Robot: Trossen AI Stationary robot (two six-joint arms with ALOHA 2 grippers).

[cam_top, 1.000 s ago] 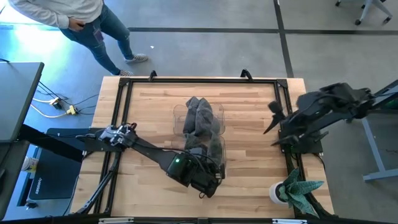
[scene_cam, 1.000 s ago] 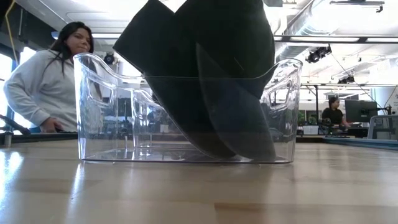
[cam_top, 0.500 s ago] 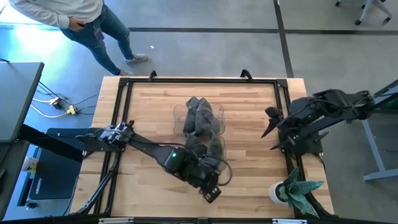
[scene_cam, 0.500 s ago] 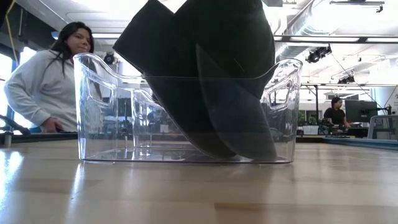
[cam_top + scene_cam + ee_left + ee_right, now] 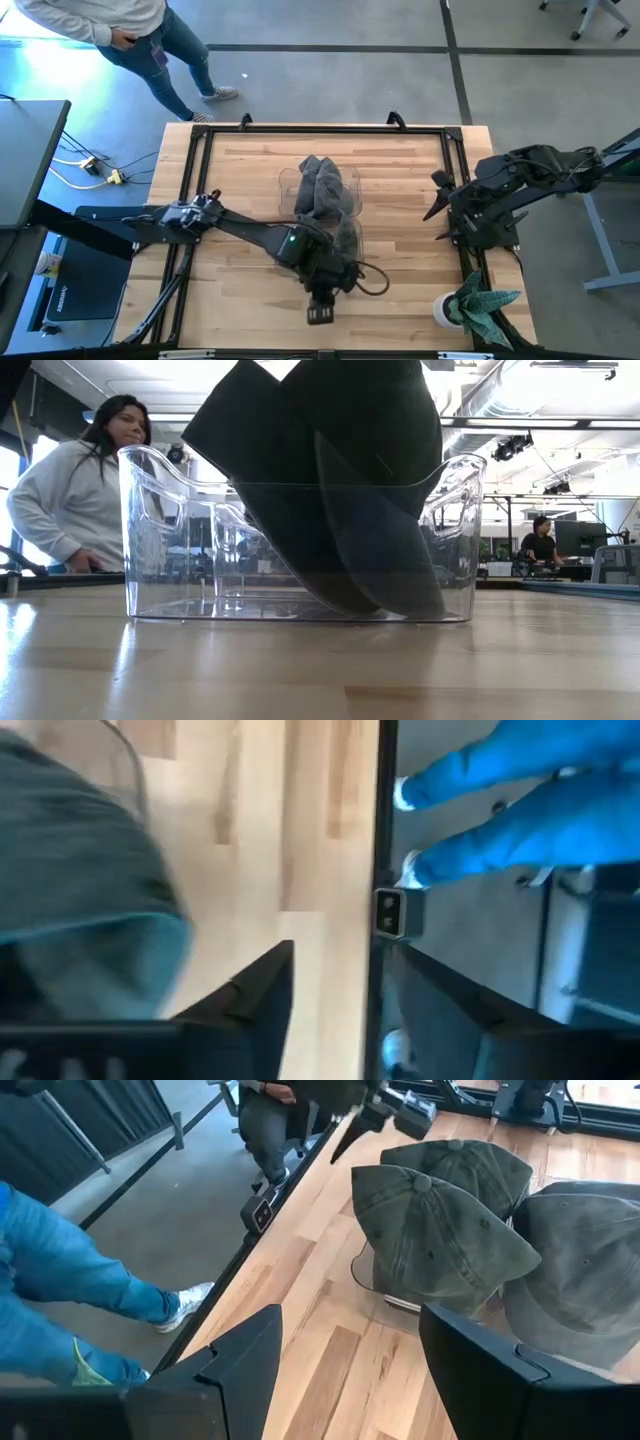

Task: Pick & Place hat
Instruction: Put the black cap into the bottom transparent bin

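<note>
- The hats (image 5: 322, 190) sit stacked in a clear bin (image 5: 290, 185) at the middle of the desk (image 5: 400, 200) — their row runs from the far side of the bin toward the near edge, with the nearest hat (image 5: 343, 238) at the bin's near end.
- The left hand (image 5: 322, 310) hangs past the bin's near end, close to the desk's front edge, so the hats lie just behind it, toward the far side; its arm reaches in diagonally from the left edge and bends over the bin's near corner.
- In the left wrist view the two dark fingers (image 5: 250, 1005) stand apart with bare wood and the desk's dark edge rail between them — open and holding nothing — while a grey hat (image 5: 80, 890) behind the bin wall fills one side of the picture.
- The right hand (image 5: 435, 212) waits well clear of the bin, over the desk's right rail, pointing inward; its wrist view shows its fingers (image 5: 240, 1355) spread and empty, facing the hats (image 5: 450, 1240) in the bin.
- The left hand is much the nearer of the two, and any next pick would probably call for it to turn back over the bin.
- From desk height, a dark hat (image 5: 340, 490) rises above the bin's rim (image 5: 300, 485), and a person in a grey sweatshirt (image 5: 70, 510) is seen beyond it.
</note>
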